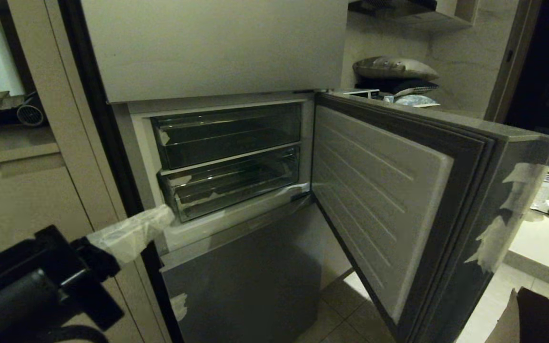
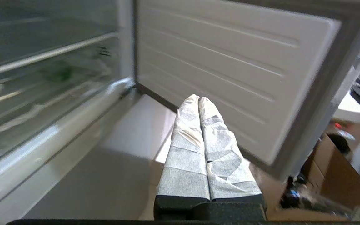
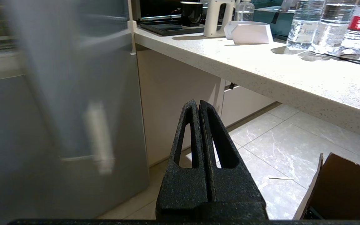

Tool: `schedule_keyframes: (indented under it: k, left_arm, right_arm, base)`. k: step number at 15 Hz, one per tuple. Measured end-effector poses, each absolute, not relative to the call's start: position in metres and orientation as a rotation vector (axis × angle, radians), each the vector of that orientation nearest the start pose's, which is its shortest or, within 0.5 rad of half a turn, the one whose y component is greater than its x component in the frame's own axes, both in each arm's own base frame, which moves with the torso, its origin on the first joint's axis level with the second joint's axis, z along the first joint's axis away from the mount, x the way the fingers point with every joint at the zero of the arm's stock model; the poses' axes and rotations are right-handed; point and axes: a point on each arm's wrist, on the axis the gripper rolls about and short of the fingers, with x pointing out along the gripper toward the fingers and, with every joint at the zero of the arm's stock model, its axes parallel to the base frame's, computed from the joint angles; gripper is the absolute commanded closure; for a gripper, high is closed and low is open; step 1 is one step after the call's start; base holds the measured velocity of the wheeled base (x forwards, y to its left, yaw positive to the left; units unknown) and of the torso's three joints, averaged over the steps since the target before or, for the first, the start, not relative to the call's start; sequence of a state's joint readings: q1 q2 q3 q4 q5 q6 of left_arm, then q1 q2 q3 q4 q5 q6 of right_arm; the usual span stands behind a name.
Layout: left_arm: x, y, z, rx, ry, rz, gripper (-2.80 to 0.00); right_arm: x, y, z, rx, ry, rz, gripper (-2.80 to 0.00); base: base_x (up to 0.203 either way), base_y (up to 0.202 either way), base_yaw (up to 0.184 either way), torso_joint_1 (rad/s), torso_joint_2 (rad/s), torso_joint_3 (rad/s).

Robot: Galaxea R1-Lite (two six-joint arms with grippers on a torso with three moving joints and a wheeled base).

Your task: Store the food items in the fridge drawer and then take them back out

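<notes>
Standing open to my right, the drawer front (image 1: 379, 200) shows its white ribbed inner face, with tape scraps on its outer grey edge; behind it the lower clear bin (image 1: 229, 183) sits under a second bin (image 1: 227, 133). Through the bin wall in my left wrist view I make out a blurred green item (image 2: 58, 72); the potato I cannot find in any view. My left gripper (image 1: 155, 219), fingers wrapped in pale tape and pressed together with nothing between them, hangs just beside the compartment's lower left corner. I judge I am in the retrieval half: next I must swing the drawer front wider open, then part those fingers, get into the lower bin and close on the green item, which looks glossy and may slip. My right gripper (image 3: 198, 106) is also closed on nothing, parked low and pointing roughly level ahead. Beyond it a pale speckled counter (image 3: 277, 72) carries water bottles (image 3: 323, 28), a black mug (image 3: 191, 14) and a tray (image 3: 167, 28); a cardboard box (image 3: 345, 190) stands on the floor
</notes>
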State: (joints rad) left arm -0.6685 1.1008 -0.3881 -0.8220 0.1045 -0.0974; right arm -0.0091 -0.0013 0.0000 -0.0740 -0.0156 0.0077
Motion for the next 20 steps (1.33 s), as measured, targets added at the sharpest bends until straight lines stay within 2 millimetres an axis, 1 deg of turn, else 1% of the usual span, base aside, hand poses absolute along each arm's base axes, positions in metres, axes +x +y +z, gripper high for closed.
schedule_keyframes:
  k: [2, 3, 5, 7, 9, 10, 11, 12, 13, 15, 17, 20]
  left_arm:
    - [0.102, -0.071, 0.225, -0.14, -0.088, -0.497, 0.0]
    - [0.095, -0.058, 0.226, -0.138, -0.093, -0.435, 0.0]
    - [0.082, -0.032, 0.225, -0.132, -0.111, -0.265, 0.0]
    - [0.063, -0.008, 0.223, -0.117, -0.132, -0.025, 0.0]
    - [0.036, 0.005, 0.212, -0.082, -0.143, 0.188, 0.0]
    - [0.022, 0.005, 0.202, -0.055, -0.133, 0.236, 0.0]
    - [0.012, 0.003, 0.186, -0.032, -0.106, 0.246, 0.0]
    - [0.007, 0.002, 0.164, -0.017, -0.047, 0.228, 0.0]
    - [0.005, 0.0, 0.138, -0.002, 0.039, 0.191, 0.0]
    - [0.002, -0.002, 0.101, 0.0, 0.209, 0.171, 0.0]
    - [-0.002, -0.002, 0.089, -0.019, 0.314, 0.205, 0.0]
    - [-0.002, -0.002, 0.088, -0.019, 0.336, 0.065, 0.0]
  right_arm:
    - [-0.023, 0.0, 0.083, 0.008, -0.076, -0.024, 0.0]
    - [-0.023, 0.0, 0.083, 0.008, -0.075, -0.024, 0.0]
    - [-0.023, 0.0, 0.083, 0.007, -0.076, -0.024, 0.0]
    - [-0.023, 0.0, 0.083, 0.008, -0.075, -0.024, 0.0]
    - [-0.023, 0.0, 0.083, 0.008, -0.076, -0.024, 0.0]
    - [-0.023, 0.0, 0.083, 0.007, -0.076, -0.024, 0.0]
    - [-0.023, 0.0, 0.083, 0.011, -0.079, -0.024, 0.0]
    - [-0.023, 0.0, 0.083, 0.014, -0.079, -0.024, 0.0]
    - [-0.023, 0.0, 0.083, 0.014, -0.079, -0.024, 0.0]
    - [-0.023, 0.0, 0.083, 0.015, -0.079, -0.024, 0.0]
    - [-0.023, 0.0, 0.083, 0.014, -0.079, -0.024, 0.0]
    - [-0.023, 0.0, 0.083, 0.014, -0.079, -0.024, 0.0]
  base:
    - [0.0, 0.0, 0.0, 0.0, 0.0, 0.0]
    - [0.0, 0.0, 0.0, 0.0, 0.0, 0.0]
    - [0.0, 0.0, 0.0, 0.0, 0.0, 0.0]
    - [0.0, 0.0, 0.0, 0.0, 0.0, 0.0]
    - [0.0, 0.0, 0.0, 0.0, 0.0, 0.0]
    - [0.0, 0.0, 0.0, 0.0, 0.0, 0.0]
    - [0.0, 0.0, 0.0, 0.0, 0.0, 0.0]
    - [0.0, 0.0, 0.0, 0.0, 0.0, 0.0]
    - [0.0, 0.0, 0.0, 0.0, 0.0, 0.0]
    - [0.0, 0.0, 0.0, 0.0, 0.0, 0.0]
    - [0.0, 0.0, 0.0, 0.0, 0.0, 0.0]
    - [0.0, 0.0, 0.0, 0.0, 0.0, 0.0]
